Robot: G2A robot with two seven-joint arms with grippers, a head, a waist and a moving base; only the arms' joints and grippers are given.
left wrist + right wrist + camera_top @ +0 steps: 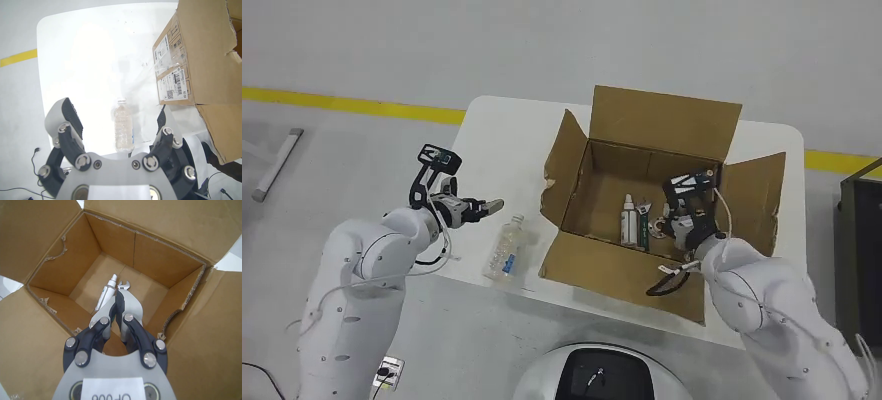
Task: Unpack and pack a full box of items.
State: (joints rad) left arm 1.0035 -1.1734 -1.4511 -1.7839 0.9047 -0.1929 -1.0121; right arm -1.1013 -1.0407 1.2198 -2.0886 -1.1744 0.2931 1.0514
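Right gripper [116, 294] sits down inside the cardboard box [166, 256], its pads pressed together short of the wrench [123, 285]. I can see a sliver of green handle behind them, and the silver head pokes out just past the tips. The rest of the handle is hidden behind the fingers [130, 306]. Just beside the wrench, on the box floor, lies a white spray bottle [106, 292], its lower end covered by my gripper.

The box stands open on the white table [85, 56] with all four flaps folded outward, some of them torn along the edges.

Left gripper [114, 103] hangs over the table off the box's left side, jaws wide apart and holding nothing. Below it a clear water bottle [122, 128] lies on its side on the table, close to the near edge, cap pointing away from me. It is near the box's outer wall but apart from it. From the left wrist view its base is just clear of the gripper's body.

That outer wall carries labels [174, 85] and a strip of clear tape. On the floor beyond the table runs a yellow line [19, 56], and loose cables [36, 151] lie nearer in.
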